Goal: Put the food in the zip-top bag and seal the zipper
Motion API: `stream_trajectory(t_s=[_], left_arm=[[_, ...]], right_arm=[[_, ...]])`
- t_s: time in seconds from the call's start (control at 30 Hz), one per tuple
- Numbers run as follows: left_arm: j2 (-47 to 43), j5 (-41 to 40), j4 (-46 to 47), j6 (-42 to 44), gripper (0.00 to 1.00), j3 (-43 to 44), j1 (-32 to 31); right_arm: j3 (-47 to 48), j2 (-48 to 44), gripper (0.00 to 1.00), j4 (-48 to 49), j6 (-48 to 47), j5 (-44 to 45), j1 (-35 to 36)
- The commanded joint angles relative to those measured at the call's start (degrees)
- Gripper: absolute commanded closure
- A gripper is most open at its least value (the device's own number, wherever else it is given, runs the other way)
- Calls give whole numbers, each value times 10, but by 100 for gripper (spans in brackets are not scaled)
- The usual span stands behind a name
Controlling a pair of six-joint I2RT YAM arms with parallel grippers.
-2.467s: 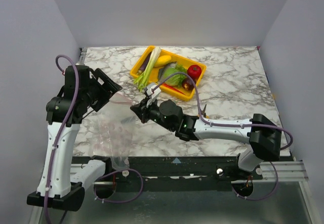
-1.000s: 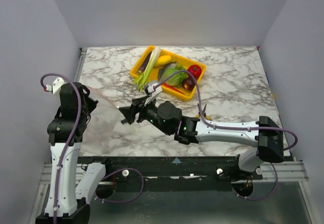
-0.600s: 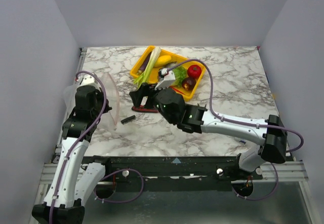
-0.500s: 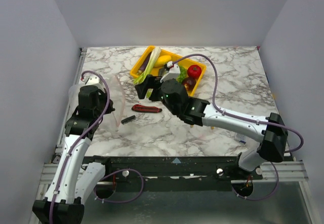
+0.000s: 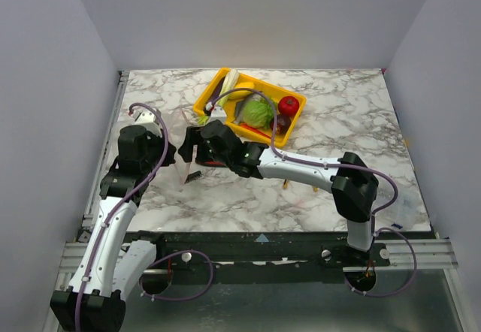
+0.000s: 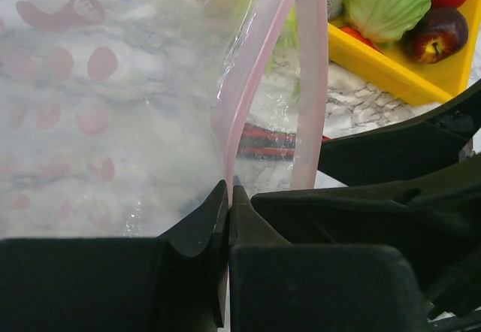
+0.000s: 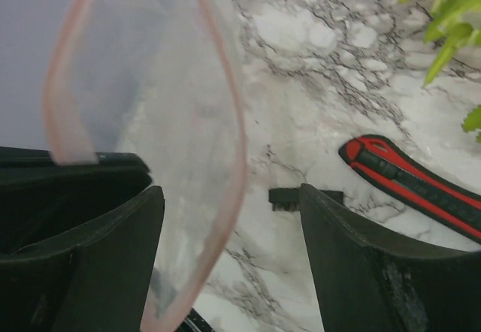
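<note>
The zip-top bag (image 6: pixel 113 99) hangs open-mouthed at the left of the table (image 5: pixel 338 129). My left gripper (image 6: pixel 228 193) is shut on its pink zipper (image 6: pixel 255 54) strip. From the right, my right gripper (image 7: pixel 233 257) stands open around the near side of the bag's mouth (image 7: pixel 225 159); its fingers (image 7: pixel 113 249) do not touch it. In the top view the two grippers (image 5: pixel 174 154) (image 5: pixel 197 140) meet at the bag (image 5: pixel 186 133). The food lies in the yellow tray (image 5: pixel 225 125): lettuce (image 5: pixel 258 113), tomato (image 5: pixel 288 106), apple (image 5: pixel 282 122), leek (image 5: pixel 228 81), squash (image 5: pixel 242 89).
A red-and-black pocket knife (image 7: pixel 413 182) lies on the marble just right of the bag, partly under my right arm. A small black piece (image 7: pixel 304 197) lies beside it. The left wall stands close behind the left arm.
My right arm has swung left from the tray to the bag's mouth. The left arm has shifted slightly right with the bag. The knife has stayed where it lay.
</note>
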Motion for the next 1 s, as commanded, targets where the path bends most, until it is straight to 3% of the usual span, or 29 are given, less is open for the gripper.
stream_trajectory(t_s=[0.0,0.07,0.1,0.17,0.2,0.27,0.43,0.57,0.6,0.63,0.67,0.7,0.77,0.83,0.97], left_arm=[[-11,22,17,17,100,-10,0],[-10,26,20,18,100,-11,0],[-7,28,19,18,100,-10,0],[-1,19,15,20,100,-7,1],[2,8,13,19,100,-5,0],[12,-14,3,18,100,0,0],[29,-43,-11,13,78,8,0],[15,-45,-3,17,71,2,0],[14,-42,-2,17,71,1,0],[15,-36,-2,19,82,1,0],[17,-39,-6,19,98,3,0],[18,-50,-10,19,100,6,0],[17,-81,-10,15,100,5,0],[19,-120,-13,-4,100,5,0],[38,-161,-21,-39,100,12,0]], right_arm=[[-25,-10,25,-2,-11,32,1],[-29,-7,32,6,-18,28,1],[-26,-3,47,11,-22,17,1],[-16,3,90,13,-19,-2,2],[-14,4,99,13,-9,-11,2],[-21,-6,100,44,13,-20,2],[-41,-26,100,54,86,-3,2],[-47,-24,100,51,110,8,1],[-43,-20,100,51,108,3,2],[-40,-17,100,53,104,-6,1],[-33,-12,99,53,96,-17,2],[-24,-8,83,42,87,-15,1],[-3,-5,41,-3,68,18,-3],[9,-6,22,-18,45,21,-19],[21,-15,0,-4,4,96,-30]])
